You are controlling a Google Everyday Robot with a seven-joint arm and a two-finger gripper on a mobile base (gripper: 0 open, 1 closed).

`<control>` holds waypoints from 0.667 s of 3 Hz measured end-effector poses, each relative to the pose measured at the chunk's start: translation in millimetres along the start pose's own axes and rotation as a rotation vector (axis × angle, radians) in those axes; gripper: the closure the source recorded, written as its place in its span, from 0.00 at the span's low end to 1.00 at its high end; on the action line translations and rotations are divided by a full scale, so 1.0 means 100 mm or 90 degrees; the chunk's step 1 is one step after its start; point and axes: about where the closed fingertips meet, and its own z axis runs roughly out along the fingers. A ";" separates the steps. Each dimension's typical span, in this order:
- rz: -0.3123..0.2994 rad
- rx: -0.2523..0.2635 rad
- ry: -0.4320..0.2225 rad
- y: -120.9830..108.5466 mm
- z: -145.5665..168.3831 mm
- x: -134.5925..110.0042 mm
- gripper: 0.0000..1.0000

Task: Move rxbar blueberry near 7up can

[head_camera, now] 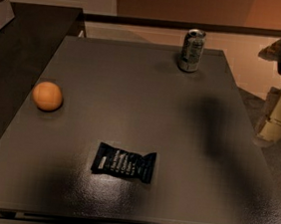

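Reaching needed; gripper [273, 123] beside table [134, 78] edge, fully open; rxbar blueberry [123, 163] unheld, well left of it; 7up can [192, 50] left-beyond; descend across wrapper's narrow width.

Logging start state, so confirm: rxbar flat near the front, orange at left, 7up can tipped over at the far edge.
Wrong: the camera view shows the 7up can upright at the far edge. The rxbar blueberry and orange are as stated. The gripper hangs right of the table.
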 end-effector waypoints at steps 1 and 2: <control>0.000 0.000 0.000 0.00 0.00 0.00 0.00; -0.013 -0.014 -0.017 0.01 0.01 -0.06 0.00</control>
